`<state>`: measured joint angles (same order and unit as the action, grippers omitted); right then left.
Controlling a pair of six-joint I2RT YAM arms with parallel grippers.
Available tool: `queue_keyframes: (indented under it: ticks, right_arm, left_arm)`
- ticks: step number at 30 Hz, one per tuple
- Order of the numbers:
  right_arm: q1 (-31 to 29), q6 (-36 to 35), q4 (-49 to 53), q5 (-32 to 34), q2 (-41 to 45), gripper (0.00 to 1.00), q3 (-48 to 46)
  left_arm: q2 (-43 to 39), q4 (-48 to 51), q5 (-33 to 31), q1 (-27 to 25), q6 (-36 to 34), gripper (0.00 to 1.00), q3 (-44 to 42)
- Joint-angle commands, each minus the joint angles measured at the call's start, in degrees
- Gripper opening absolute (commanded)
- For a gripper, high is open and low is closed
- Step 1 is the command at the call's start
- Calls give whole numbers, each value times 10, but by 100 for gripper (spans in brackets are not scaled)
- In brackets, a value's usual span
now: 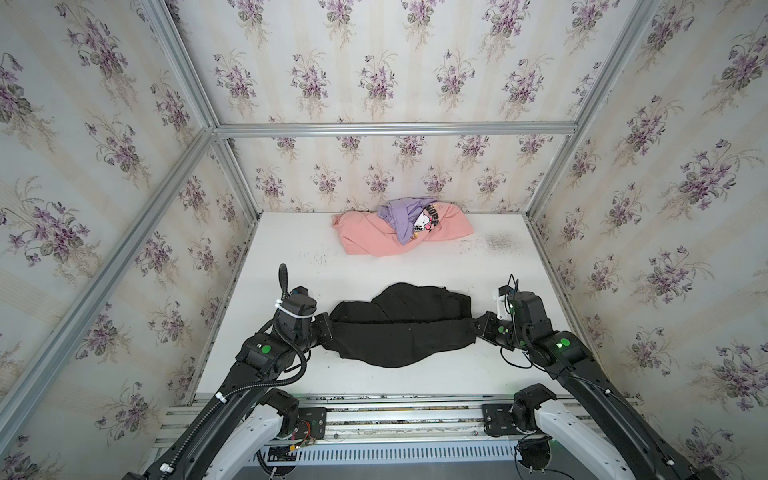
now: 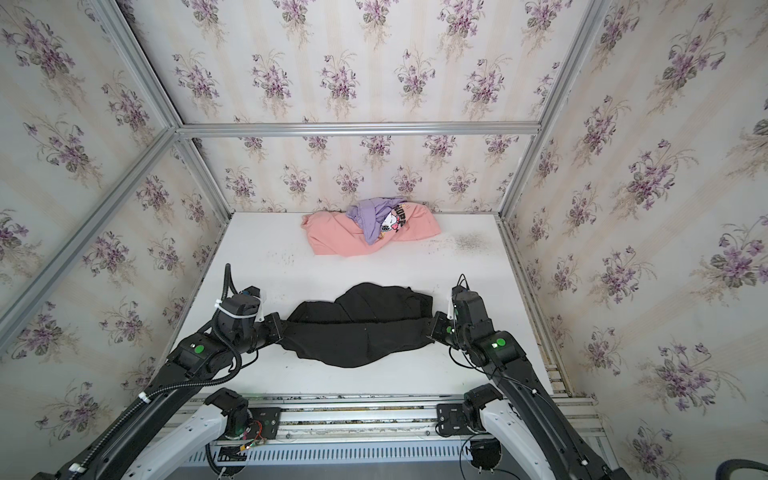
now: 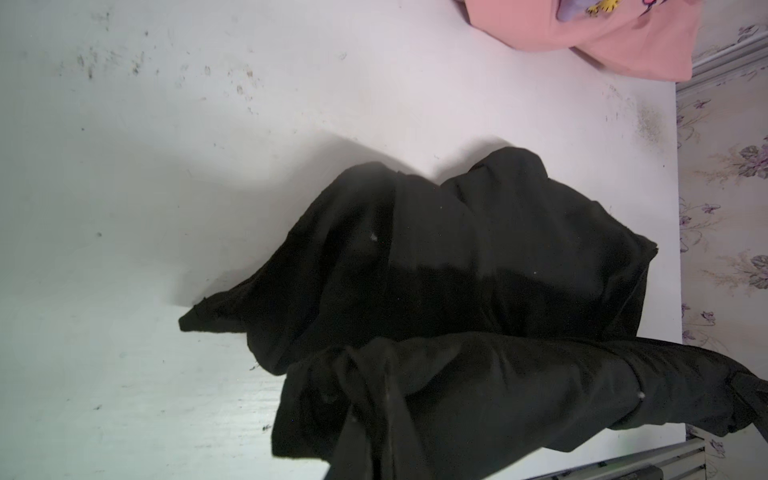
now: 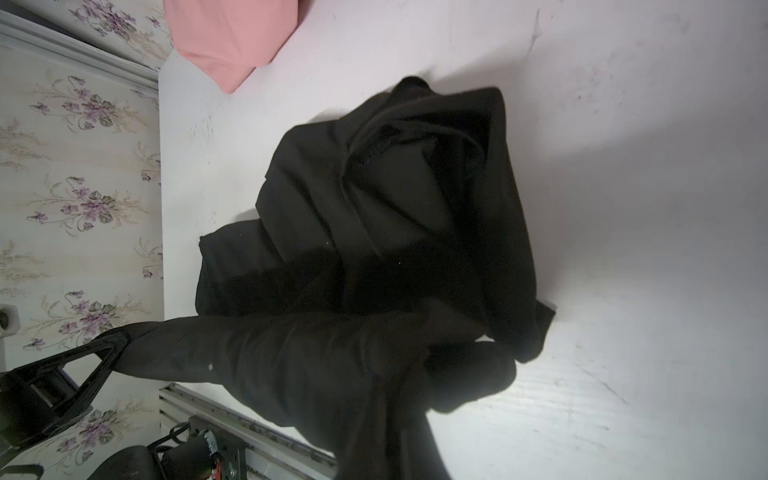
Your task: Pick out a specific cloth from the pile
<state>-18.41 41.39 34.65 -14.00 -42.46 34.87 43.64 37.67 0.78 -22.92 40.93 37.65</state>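
Note:
The black cloth (image 1: 399, 328) (image 2: 357, 328) is spread across the front middle of the white table (image 1: 291, 257), pulled between my two grippers. My left gripper (image 1: 331, 328) (image 2: 283, 328) is shut on its left end and my right gripper (image 1: 476, 326) (image 2: 432, 328) on its right end. In both wrist views the cloth (image 3: 478, 249) (image 4: 395, 208) covers the jaws, folds bunching into them. The pile (image 1: 374, 239) (image 2: 340, 239) lies apart at the back wall: a salmon-pink sweatshirt (image 3: 623, 41) (image 4: 232, 37) with a lilac garment (image 1: 401, 216) on top.
Floral-papered walls and aluminium posts (image 1: 245, 199) close in the table on three sides. A metal rail (image 1: 395, 415) with the arm bases runs along the front edge. A dark scuffed patch (image 1: 498, 241) marks the back right of the table.

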Motion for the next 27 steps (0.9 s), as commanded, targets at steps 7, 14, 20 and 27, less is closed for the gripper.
queue_keyframes:
  ticks: [7, 14, 20, 27]
  right_arm:
    - [23, -40, -101, 39, -88, 0, 45]
    - [73, -45, -130, 13, -131, 0, 47]
    - [100, -54, -138, 5, -142, 0, 41]
    - [109, -57, -149, -7, -152, 0, 42]
  left_arm:
    - [77, -41, -5, 51, -50, 0, 36]
    - [90, -59, 19, 92, -43, 0, 27]
    - [85, -60, 27, 111, -39, 0, 8]
    - [88, -60, 36, 125, -45, 0, 10]
